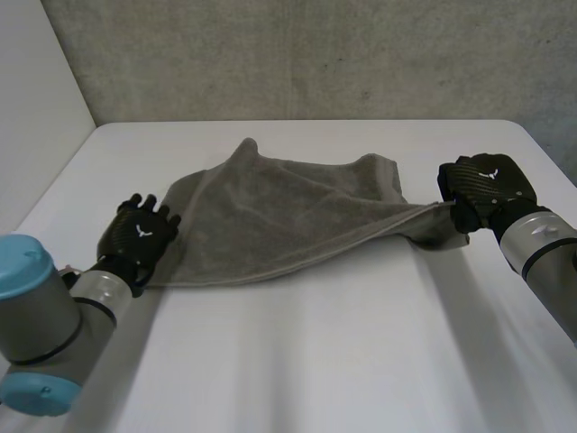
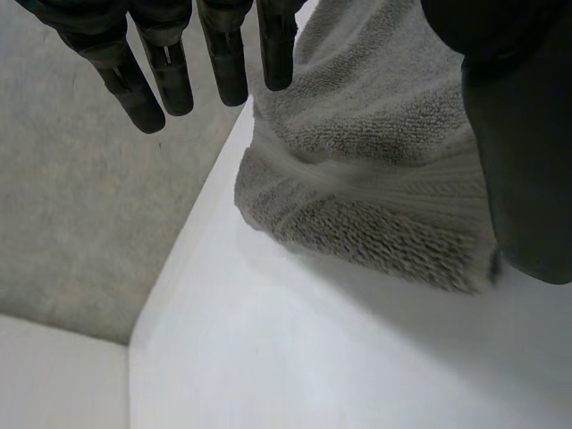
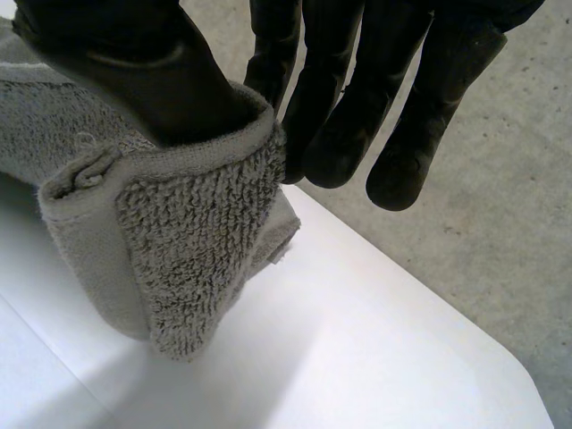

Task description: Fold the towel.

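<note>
A grey terry-cloth towel (image 1: 279, 216) is lying bunched and creased across the middle of the flat white table (image 1: 361, 352), drawn out between the two hands. The black right hand (image 1: 482, 185) is gripping the towel's corner on its side. In the right wrist view its thumb (image 3: 152, 80) is pressing the hemmed edge against the fingers (image 3: 340, 134) behind it, and the corner is hanging clear of the table, doubled over itself. The black left hand (image 1: 140, 233) is sitting at the towel's opposite end, near the table's left edge. In the left wrist view its fingers (image 2: 170, 71) are reaching out straight and bare of cloth, with the towel's end lying under the palm beside the thumb (image 2: 518, 161), so I am judging this hand to be open and not gripping.

The fold is looking barely begun, since the cloth is not lying flat. To do this step well, the left hand is needing a firm pinch on its own corner first, taking the hem rather than a loose bulge. Both hands should then be lifting level and pulling gently apart, letting the creases drop out before any edge is carried over. The likeliest trouble, as I am reading it, is the right corner slipping from a shallow pinch
</note>
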`<state>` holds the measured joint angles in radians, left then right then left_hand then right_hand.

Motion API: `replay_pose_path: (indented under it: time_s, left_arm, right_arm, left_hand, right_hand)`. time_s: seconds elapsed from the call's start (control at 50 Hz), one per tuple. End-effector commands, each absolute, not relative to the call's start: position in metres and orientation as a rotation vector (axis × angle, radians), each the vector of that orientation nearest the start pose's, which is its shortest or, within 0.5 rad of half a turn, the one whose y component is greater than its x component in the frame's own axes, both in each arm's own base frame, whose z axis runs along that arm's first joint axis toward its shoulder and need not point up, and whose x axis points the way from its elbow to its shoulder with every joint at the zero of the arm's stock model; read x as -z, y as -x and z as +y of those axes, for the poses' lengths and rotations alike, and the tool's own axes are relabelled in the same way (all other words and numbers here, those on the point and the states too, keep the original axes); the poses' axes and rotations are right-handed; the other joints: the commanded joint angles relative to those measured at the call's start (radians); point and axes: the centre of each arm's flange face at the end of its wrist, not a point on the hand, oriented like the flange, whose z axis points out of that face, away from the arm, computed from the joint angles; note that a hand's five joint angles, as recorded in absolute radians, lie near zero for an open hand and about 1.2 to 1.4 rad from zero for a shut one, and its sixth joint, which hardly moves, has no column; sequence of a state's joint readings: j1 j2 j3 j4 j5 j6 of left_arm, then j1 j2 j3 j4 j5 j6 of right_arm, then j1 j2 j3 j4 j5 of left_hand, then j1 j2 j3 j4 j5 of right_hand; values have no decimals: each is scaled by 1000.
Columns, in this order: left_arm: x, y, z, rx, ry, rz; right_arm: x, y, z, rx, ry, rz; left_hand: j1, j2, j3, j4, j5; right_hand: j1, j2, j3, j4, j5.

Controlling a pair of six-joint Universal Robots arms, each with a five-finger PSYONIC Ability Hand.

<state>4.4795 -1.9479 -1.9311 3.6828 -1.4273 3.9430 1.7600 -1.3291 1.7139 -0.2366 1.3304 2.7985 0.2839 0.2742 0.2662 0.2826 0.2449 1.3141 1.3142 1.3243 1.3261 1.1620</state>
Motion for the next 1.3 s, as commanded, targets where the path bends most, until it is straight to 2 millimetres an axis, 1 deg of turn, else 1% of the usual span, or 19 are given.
replay_pose_path:
  time_s: [0.02,0.06,0.14,0.26,0.34,0.4,0.44,0.56,0.7,0.84,0.88,0.92,1.0,1.04,1.06,1.1,1.12,1.16,1.3]
  left_arm:
    - [-138,208,-270,1831,-1118,2161]
    - [-136,209,-270,1855,-1120,2239]
    - [-134,208,-275,1863,-1116,2260]
    - [-119,209,-286,1825,-1112,2297]
    - [-116,208,-294,1834,-1086,2314]
    - [-115,209,-296,1838,-1073,2328]
    - [-111,209,-301,1840,-1051,2353]
    - [-104,211,-312,1840,-1045,2357]
    - [-107,212,-320,1866,-1028,2343]
    - [-111,213,-328,1928,-980,2328]
    - [-114,212,-335,1967,-917,2307]
    - [-116,211,-338,1979,-881,2302]
    - [-116,209,-340,1978,-835,2304]
    - [-115,208,-341,1975,-819,2300]
    - [-115,208,-341,1975,-819,2300]
    - [-115,208,-342,1976,-817,2298]
    - [-115,208,-342,1976,-817,2298]
    - [-114,207,-342,1973,-814,2299]
    - [-113,202,-341,1934,-763,2295]
  right_arm:
    - [-203,-213,-299,1973,844,2180]
    - [-199,-213,-299,1954,846,2193]
    - [-195,-214,-299,1939,850,2199]
    - [-190,-217,-298,1912,859,2207]
    - [-189,-217,-297,1905,862,2209]
    - [-187,-217,-297,1898,865,2214]
    - [-184,-217,-297,1889,867,2220]
    - [-180,-217,-298,1877,871,2227]
    - [-177,-218,-299,1866,874,2234]
    - [-172,-218,-299,1848,879,2247]
    - [-171,-218,-299,1846,879,2248]
    - [-169,-218,-299,1837,879,2255]
    - [-167,-218,-299,1833,881,2257]
    - [-167,-218,-299,1831,882,2259]
    - [-166,-218,-299,1828,881,2262]
    - [-165,-218,-300,1826,881,2264]
    - [-164,-218,-300,1826,881,2264]
    - [-164,-218,-300,1825,883,2265]
    - [-163,-215,-302,1832,868,2282]
  left_hand:
    - [-88,-78,-70,-87,-224]
    - [-85,-75,-67,-84,-221]
    - [-79,-70,-62,-78,-215]
    - [-65,-55,-47,-63,-200]
    - [-59,-49,-41,-57,-194]
    - [-53,-43,-35,-51,-188]
    - [-47,-37,-29,-46,-182]
    - [-26,-17,-9,-25,-162]
    - [41,51,59,42,-94]
    - [94,104,112,95,-42]
    - [135,145,153,136,-1]
    - [150,159,167,151,14]
    - [167,177,185,169,32]
    - [270,279,287,271,134]
    - [270,280,288,271,135]
    - [439,449,457,441,304]
    - [440,450,458,442,305]
    - [616,626,634,617,480]
    - [646,656,664,647,510]
  right_hand:
    - [82,82,72,70,60]
    - [82,82,72,70,60]
    - [82,82,72,70,60]
    - [82,82,72,70,60]
    - [82,82,72,70,60]
    - [82,82,72,70,60]
    - [82,82,72,70,60]
    - [82,82,72,70,60]
    - [82,82,72,70,60]
    - [82,82,72,70,60]
    - [82,82,72,70,60]
    - [82,82,72,70,60]
    - [82,82,72,70,60]
    - [82,82,72,70,60]
    - [82,82,72,70,60]
    - [82,82,72,70,60]
    - [82,82,72,70,60]
    - [82,82,72,70,60]
    - [82,82,72,70,60]
